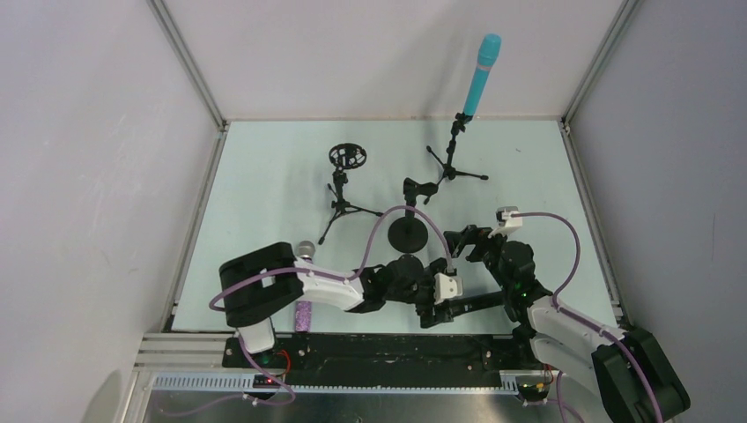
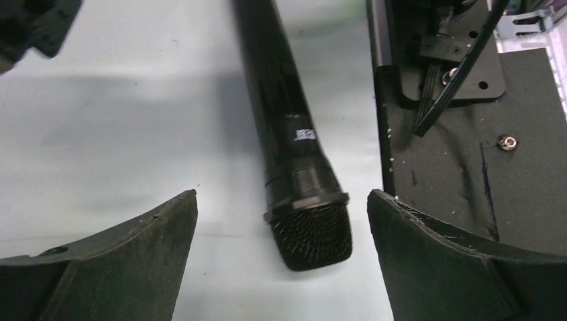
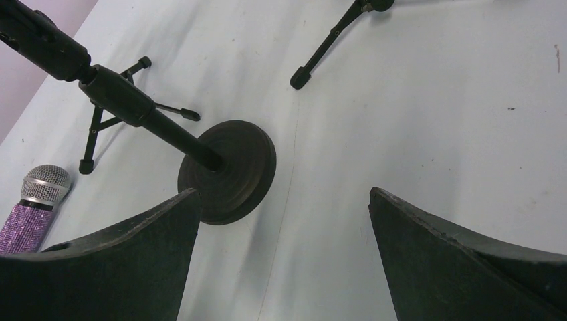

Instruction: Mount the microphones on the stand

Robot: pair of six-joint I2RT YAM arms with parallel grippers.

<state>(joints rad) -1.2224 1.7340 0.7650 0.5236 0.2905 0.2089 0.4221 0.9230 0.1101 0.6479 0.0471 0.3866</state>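
Behind the round-base stand (image 1: 407,233), the cyan microphone (image 1: 481,75) stands mounted: one done, two left! Left gripper (image 2: 282,200) gapes wide astride the black microphone (image 2: 287,134), lying in front of that stand; right gripper (image 3: 284,194) wide, empty; purple microphone (image 3: 30,207) lies left.

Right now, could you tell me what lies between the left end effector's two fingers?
The black microphone lies there on the table, touching neither finger; the left wrist view shows it.
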